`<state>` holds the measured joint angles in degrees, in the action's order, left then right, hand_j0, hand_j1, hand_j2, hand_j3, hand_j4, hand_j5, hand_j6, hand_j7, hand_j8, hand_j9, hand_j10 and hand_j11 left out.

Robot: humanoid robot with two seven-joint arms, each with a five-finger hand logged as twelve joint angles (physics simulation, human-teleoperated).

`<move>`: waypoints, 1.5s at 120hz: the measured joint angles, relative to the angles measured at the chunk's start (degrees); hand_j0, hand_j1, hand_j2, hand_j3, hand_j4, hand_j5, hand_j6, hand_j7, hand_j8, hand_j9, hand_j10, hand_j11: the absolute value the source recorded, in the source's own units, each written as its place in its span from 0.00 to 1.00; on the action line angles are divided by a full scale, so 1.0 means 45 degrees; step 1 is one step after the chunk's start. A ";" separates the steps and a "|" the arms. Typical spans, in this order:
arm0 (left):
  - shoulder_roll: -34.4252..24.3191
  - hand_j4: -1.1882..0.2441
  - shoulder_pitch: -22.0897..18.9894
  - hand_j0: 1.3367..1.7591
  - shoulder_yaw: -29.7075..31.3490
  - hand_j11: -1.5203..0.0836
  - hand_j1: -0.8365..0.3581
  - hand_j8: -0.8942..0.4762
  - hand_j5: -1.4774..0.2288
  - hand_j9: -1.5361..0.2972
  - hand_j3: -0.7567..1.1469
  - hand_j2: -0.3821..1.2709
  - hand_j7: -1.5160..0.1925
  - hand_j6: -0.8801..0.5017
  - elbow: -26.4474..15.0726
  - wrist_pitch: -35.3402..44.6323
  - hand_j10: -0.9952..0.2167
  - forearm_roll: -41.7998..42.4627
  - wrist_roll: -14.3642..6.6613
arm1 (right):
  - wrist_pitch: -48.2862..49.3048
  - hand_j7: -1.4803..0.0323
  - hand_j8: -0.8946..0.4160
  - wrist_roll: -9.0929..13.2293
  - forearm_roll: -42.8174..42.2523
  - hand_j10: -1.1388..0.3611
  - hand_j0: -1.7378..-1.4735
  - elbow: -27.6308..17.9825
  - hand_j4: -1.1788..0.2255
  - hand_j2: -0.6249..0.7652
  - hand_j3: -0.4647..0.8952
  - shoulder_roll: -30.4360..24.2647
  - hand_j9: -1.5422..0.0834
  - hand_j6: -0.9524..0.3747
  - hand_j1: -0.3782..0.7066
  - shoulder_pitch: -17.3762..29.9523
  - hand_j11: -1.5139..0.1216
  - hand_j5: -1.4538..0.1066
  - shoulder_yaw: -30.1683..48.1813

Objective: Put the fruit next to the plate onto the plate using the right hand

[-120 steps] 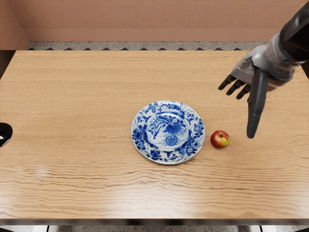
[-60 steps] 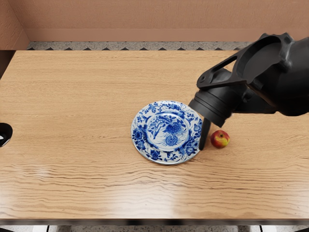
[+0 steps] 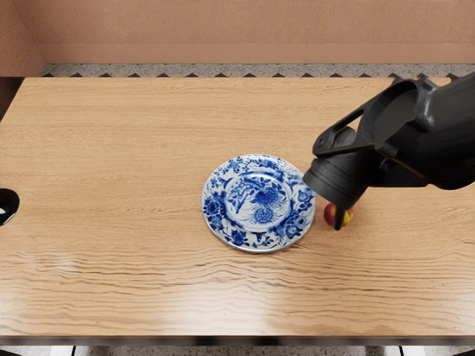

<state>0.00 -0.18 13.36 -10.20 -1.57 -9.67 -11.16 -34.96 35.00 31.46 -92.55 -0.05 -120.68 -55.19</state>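
A small red and yellow apple [image 3: 328, 215] lies on the wooden table just right of the blue and white patterned plate [image 3: 211, 202]. My right arm reaches in from the right edge, and its dark forearm and wrist [image 3: 343, 178] hang directly over the apple. The right hand [image 3: 339, 218] is down at the apple, mostly hidden behind the wrist, and it covers the fruit's middle. Whether it touches or holds the apple cannot be told. The plate carries nothing. A glossy black object shows only as a rounded shape at the left edge.
The table [image 3: 119, 148] is a wide wooden surface with a low wall along its far edge. A strip of patterned floor shows between the table and that wall.
My right arm swung in over the table and turned wrist-first toward the camera. In the last half second the hand shifted right from the plate's edge and came down onto the apple. Apple and plate stayed put.
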 joint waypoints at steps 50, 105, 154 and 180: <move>0.0000 0.83 0.0000 0.76 0.0000 0.95 0.99 0.65 0.87 0.84 0.40 0.23 0.89 0.64 0.0001 0.0001 0.82 0.0000 -0.0001 | -0.0008 0.92 0.63 0.0000 -0.0485 0.72 0.30 0.0514 0.79 0.44 0.34 0.0011 0.90 0.67 0.10 0.1325 0.87 0.88 0.0223; 0.0000 0.83 0.0000 0.76 0.0000 0.95 0.99 0.65 0.87 0.84 0.40 0.23 0.89 0.64 -0.0001 0.0001 0.82 0.0000 0.0000 | -0.0008 0.75 0.48 0.0000 -0.0851 0.58 0.30 0.1516 0.65 0.41 0.34 0.0012 0.74 0.52 0.32 0.2533 0.71 0.71 0.0194; 0.0000 0.83 0.0000 0.76 0.0000 0.95 0.99 0.65 0.87 0.84 0.40 0.23 0.89 0.64 0.0000 -0.0001 0.82 0.0000 0.0000 | -0.0008 0.72 0.45 0.0000 -0.1611 0.56 0.30 0.1685 0.62 0.41 0.34 0.0012 0.71 0.49 0.36 0.2795 0.69 0.68 0.0147; 0.0000 0.83 0.0000 0.76 0.0000 0.95 0.99 0.65 0.87 0.84 0.40 0.23 0.89 0.64 0.0001 0.0000 0.82 0.0000 -0.0001 | -0.0008 0.72 0.45 0.0000 -0.2263 0.56 0.30 0.1670 0.62 0.41 0.34 0.0012 0.71 0.49 0.36 0.2920 0.69 0.68 0.0236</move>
<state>0.00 -0.18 13.36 -10.20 -1.57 -9.67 -11.17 -35.00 35.00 21.27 -85.03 0.00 -107.54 -54.13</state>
